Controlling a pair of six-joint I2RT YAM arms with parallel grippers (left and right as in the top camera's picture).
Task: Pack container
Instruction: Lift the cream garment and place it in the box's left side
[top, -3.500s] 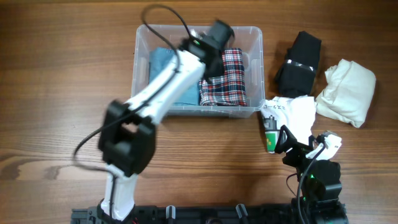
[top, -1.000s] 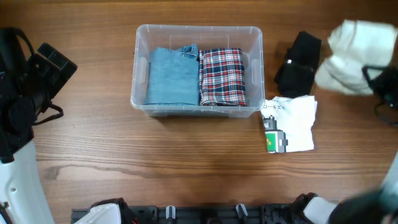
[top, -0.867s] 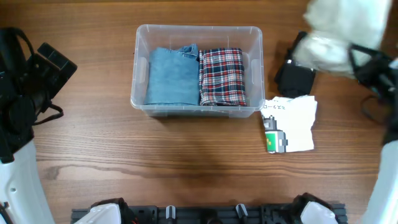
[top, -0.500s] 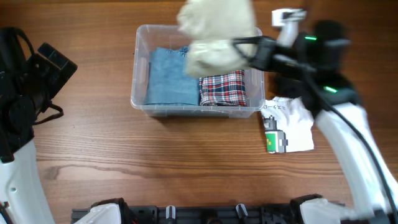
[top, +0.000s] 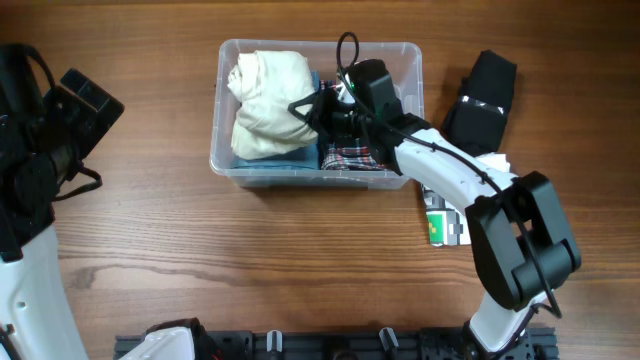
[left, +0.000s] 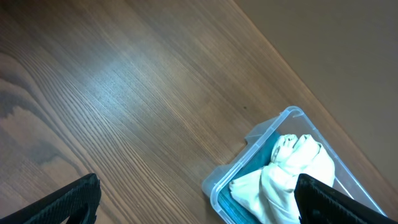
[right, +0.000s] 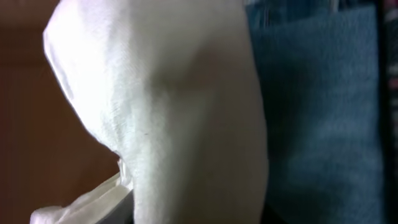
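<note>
Container (top: 222, 100) sits at the far middle of the table (top: 300, 280), and its corner (left: 219, 186) shows in my left wrist view. Packed so far: a blue folded garment (top: 285, 163) on the left, a plaid garment (top: 352, 158) on the right, and a cream bundle (top: 265, 105) lying on top of the blue one. My right gripper (top: 303, 107) reaches over the plaid side and looks pinched on the bundle's right edge. The right wrist view is filled by cream cloth (right: 186, 112) against blue fabric (right: 323, 124), with no fingers in sight, so that grip is a judgement from overhead. Release is not yet done. My left gripper (left: 196, 190) hangs wide and empty, well apart at the table's left. Unpacked to the right of the bin: a black bundle (top: 482, 95) and a white cloth (top: 492, 168) with a green-and-grey print (top: 437, 228). Room looks tight, and my own right arm lies across the bin's right wall.
</note>
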